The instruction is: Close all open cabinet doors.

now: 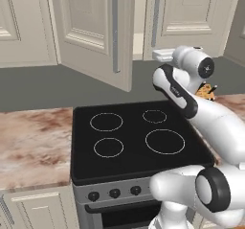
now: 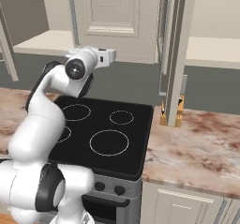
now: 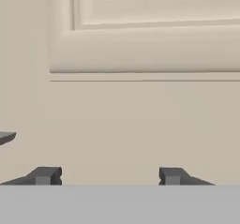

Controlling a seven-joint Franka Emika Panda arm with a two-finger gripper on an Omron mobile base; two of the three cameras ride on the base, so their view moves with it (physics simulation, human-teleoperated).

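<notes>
"Cabinet doors (image 1: pixel 95 31), where do they stand from the stove?"

"Two of them hang above the black stove (image 1: pixel 129 137). One cream door over the stove's left side is swung far out toward me, its long grey handle (image 1: pixel 116 31) on the free edge. A second door (image 2: pixel 112 17) sits above the stove's back right corner. I cannot tell whether it is fully shut. A third door (image 2: pixel 180 54), past the stove's right edge, stands edge-on to me and is clearly open."

"And the claw?"

"The claw (image 3: pixel 108 176) is above the stove's back edge, right up against the flat lower face of the second door, just under its raised panel. Its two dark tips stand apart with nothing between them, so it is open and holds nothing."

"What could go wrong from here?"

"My main worry is slipping. The tips would meet a smooth flat face with nothing to catch on, so a push that is not square could skid off the door's lower edge. The claw is also low on the door, so I think a push could twist the door rather than swing it cleanly. The wide-open door over the stove's left side hangs near my arm, and a broad swing could knock it. There is also a small orange item (image 2: pixel 164 113) on the worktop right of the stove, below the edge-on door, and a low reach could clip it."
</notes>
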